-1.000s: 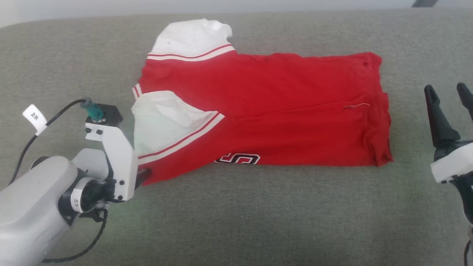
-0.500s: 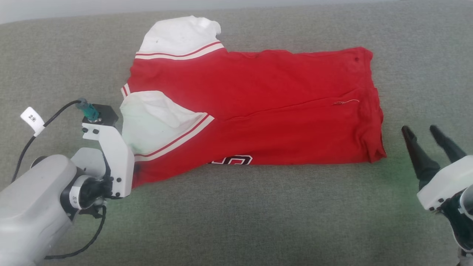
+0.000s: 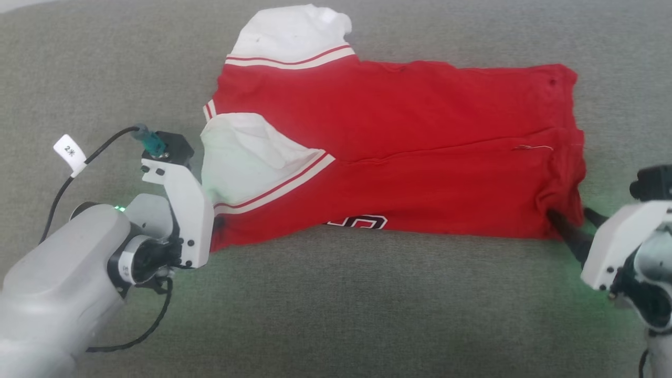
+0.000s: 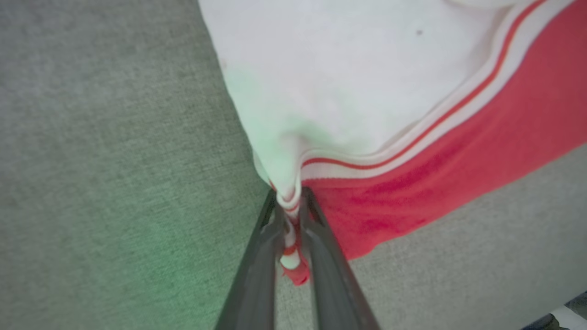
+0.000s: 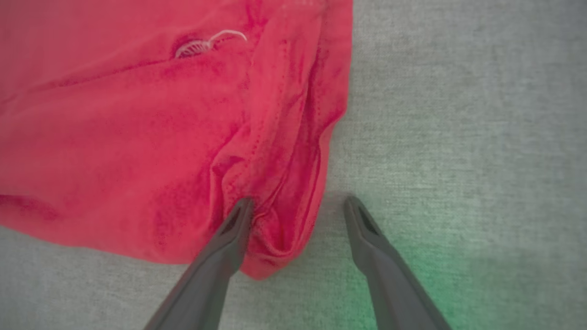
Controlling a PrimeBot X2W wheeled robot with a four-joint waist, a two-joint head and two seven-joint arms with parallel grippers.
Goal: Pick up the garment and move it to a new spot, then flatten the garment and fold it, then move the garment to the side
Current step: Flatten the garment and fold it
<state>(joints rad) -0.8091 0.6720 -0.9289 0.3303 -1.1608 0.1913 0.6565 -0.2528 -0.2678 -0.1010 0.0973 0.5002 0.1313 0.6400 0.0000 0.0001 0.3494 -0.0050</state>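
**Head view.** The jersey (image 3: 420,131) lies folded lengthwise in the middle of the grey upholstered surface (image 3: 336,315), with part of its black lettering (image 3: 357,222) showing at the near edge. The left gripper (image 3: 216,231) sits at the near sleeve-side corner. The right gripper (image 3: 571,223) sits at the near hem corner.

**Left wrist view.** The fingers (image 4: 257,256) are pressed together on a pinch of striped trim (image 4: 412,137) and red fabric, just below the white sleeve (image 4: 344,82).

**Right wrist view.** The fingers (image 5: 220,247) stand apart and straddle the bunched hem corner. One tip rests against the red cloth and the other is over bare upholstery. A loose thread (image 5: 211,41) lies farther up the hem.

**Procedure (judged).** The step in hand appears to be securing the second corner.
- Sink both tips to the surface so that every layer of the hem fold is caught, then close.
- Once both corners are held, lift them at an equal rate and keep the near edge taut. Uneven tension would probably undo the fold.

**Surface and room.** The upholstery is a coarse grey weave, likely high in friction, so lifting is preferable to dragging. A green glow tints it beside each gripper. A pale strip shows at the upper left corner of the head view, and what it is cannot be told.
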